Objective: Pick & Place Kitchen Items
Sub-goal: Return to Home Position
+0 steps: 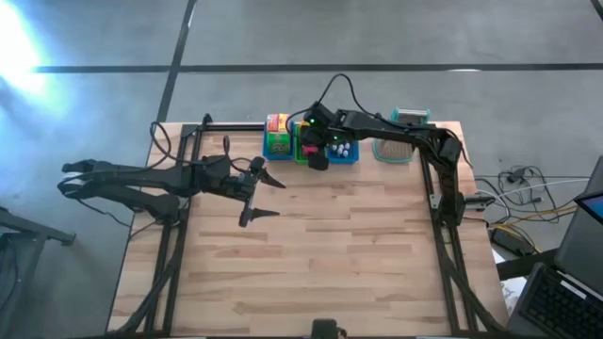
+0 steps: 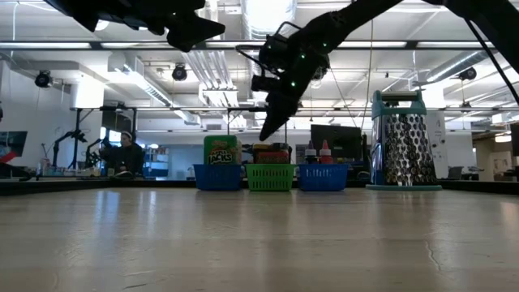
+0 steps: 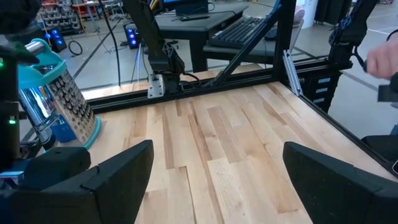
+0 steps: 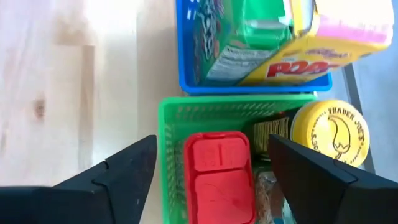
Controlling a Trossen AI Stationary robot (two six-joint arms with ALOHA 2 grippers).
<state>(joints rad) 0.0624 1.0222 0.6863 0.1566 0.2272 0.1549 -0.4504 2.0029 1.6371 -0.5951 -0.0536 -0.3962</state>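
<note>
Blue plastic bins: two, left blue bin [image 2: 217, 177], right blue bin [image 2: 323, 176]. Green plastic mesh bin [image 2: 271, 177]: one. Teal-handled metal grater [image 2: 403, 138]: one. Red-lidded can [image 4: 219, 177]: one.

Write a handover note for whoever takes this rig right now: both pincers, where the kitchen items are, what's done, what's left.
Left pincer: open, empty, hovering over bare wood on the table's left side.
Right pincer: open, empty, above the green bin.
Items: red-lidded can and yellow-lidded jar in the green bin; cereal boxes in the left blue bin; small bottles in the right blue bin.
Done: no item shows loose on the table.
Left: probably only parking the arms; the right one reaches out over the bins.
</note>
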